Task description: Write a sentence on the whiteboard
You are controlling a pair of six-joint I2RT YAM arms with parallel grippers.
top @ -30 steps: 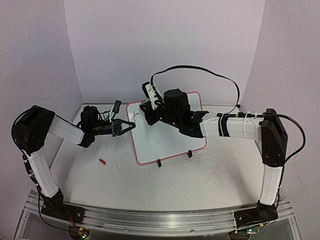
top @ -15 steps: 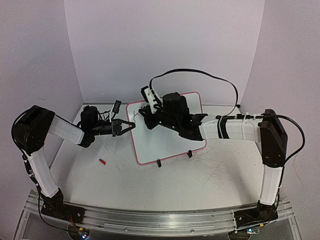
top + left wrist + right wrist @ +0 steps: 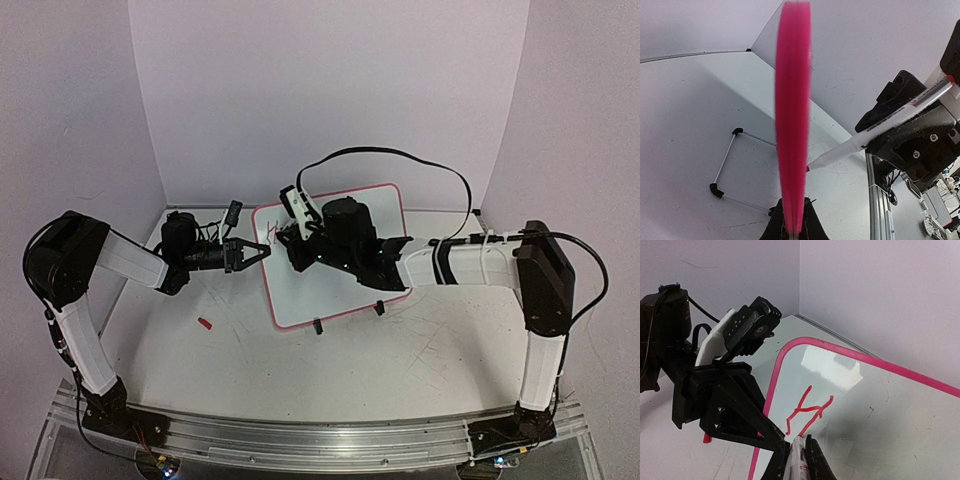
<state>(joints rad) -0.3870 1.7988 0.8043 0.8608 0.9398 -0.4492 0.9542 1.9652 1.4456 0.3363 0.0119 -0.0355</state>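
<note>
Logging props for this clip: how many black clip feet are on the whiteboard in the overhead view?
2 clip feet, both on the near edge of the whiteboard: one toward the left, the other further right. None appear hidden.

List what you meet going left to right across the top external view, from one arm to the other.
Left elbow → red piece → left gripper → whiteboard → right elbow. The right gripper and its marker overlap the whiteboard, so they are left out.
</note>
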